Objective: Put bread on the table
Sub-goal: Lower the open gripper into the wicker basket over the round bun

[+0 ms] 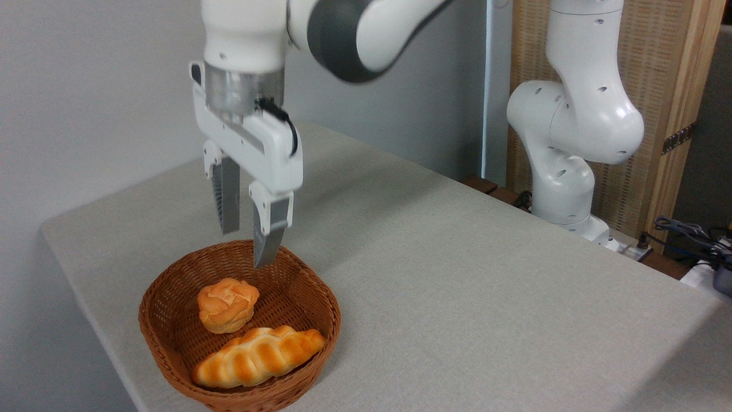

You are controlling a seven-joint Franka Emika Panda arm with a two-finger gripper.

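Reaching step: the empty, open end effector hangs above the round bun in the wicker basket; next, descend and grip it.

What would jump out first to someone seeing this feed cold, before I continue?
The wicker basket at the table's near left corner, holding a small round bun and, in front of it, a long braided loaf. Right above the basket hangs the gripper, fingers apart and empty, pointing down towards the bun. The rest of the table is bare.
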